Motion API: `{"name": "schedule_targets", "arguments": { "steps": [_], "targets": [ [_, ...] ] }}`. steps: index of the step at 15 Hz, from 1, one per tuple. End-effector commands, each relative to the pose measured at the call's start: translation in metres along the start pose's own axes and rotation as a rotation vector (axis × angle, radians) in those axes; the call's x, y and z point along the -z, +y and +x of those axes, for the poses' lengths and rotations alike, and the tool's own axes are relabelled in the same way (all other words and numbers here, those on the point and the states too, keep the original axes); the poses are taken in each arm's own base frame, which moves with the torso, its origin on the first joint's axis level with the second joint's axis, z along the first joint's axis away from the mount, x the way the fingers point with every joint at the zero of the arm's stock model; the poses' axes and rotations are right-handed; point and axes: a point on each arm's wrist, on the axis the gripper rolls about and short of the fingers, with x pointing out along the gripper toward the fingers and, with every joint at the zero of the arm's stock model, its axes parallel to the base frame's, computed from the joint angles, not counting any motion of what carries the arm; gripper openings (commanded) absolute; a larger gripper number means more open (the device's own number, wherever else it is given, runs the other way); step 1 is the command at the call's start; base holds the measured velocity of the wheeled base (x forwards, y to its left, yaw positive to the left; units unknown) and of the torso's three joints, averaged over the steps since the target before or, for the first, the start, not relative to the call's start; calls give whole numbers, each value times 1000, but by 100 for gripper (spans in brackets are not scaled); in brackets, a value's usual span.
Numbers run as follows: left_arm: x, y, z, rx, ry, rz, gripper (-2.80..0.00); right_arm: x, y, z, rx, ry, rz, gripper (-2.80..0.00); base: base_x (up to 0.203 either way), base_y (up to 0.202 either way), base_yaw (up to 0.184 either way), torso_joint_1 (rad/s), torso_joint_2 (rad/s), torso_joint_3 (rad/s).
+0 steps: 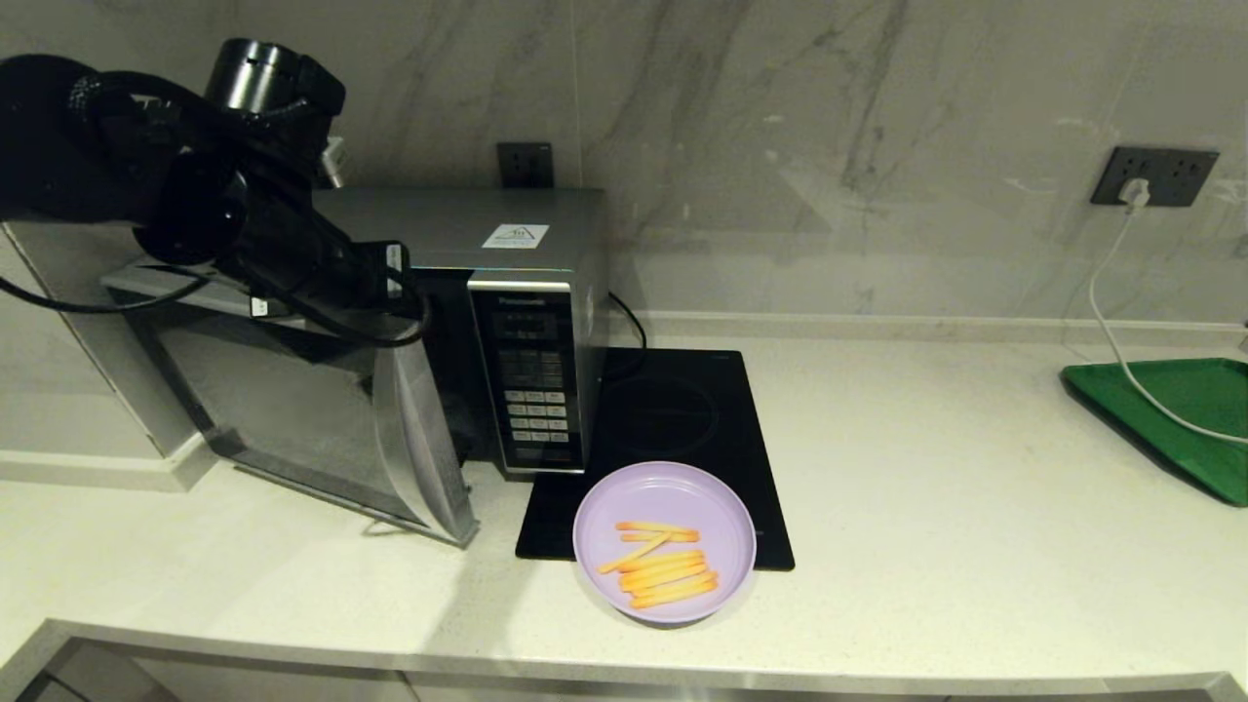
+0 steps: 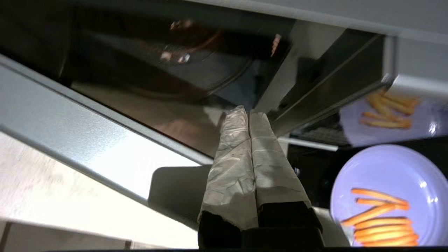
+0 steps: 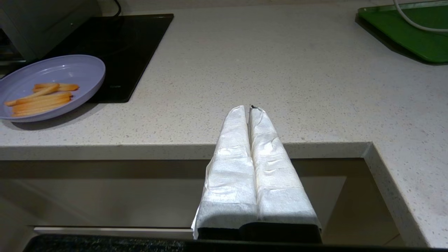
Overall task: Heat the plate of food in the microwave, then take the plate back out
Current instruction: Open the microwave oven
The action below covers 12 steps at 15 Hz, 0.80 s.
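Note:
The microwave (image 1: pixel 531 322) stands at the back left with its dark glass door (image 1: pixel 292 409) swung partly open; the silver handle strip (image 1: pixel 424 439) points toward the counter's front. My left arm reaches over the door's top, and the left gripper (image 2: pixel 247 112) is shut and empty, its taped fingertips in the gap by the door's free edge; whether they touch the door I cannot tell. The lilac plate of fries (image 1: pixel 665 541) rests outside on the front edge of the hob, also seen as the plate (image 2: pixel 385 196) and the plate (image 3: pixel 52 84). My right gripper (image 3: pixel 250 107) is shut, empty, hovering at the counter's front edge.
A flat black hob (image 1: pixel 673 419) lies right of the microwave. A green tray (image 1: pixel 1180 419) with a white cable (image 1: pixel 1107 312) across it sits far right. Pale counter (image 1: pixel 926 507) stretches between them, with its front edge (image 3: pixel 175 150) just before my right gripper.

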Motion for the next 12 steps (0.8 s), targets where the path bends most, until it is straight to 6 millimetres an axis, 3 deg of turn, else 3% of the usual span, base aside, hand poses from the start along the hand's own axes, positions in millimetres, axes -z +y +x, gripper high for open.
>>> {"name": "schedule_targets", "arguments": {
  "steps": [1,8,12],
  "targets": [
    [14,11,-16,-24,29,-8,-280,0,0,0,0,-1,1,-280,0,0,0,0,0,0],
    [54,47,-77,-89,41,-35,-280,0,0,0,0,1,1,-280,0,0,0,0,0,0],
    [52,63,-98,-147,-24,-43,-280,0,0,0,0,1,1,-280,0,0,0,0,0,0]
  ]
}}
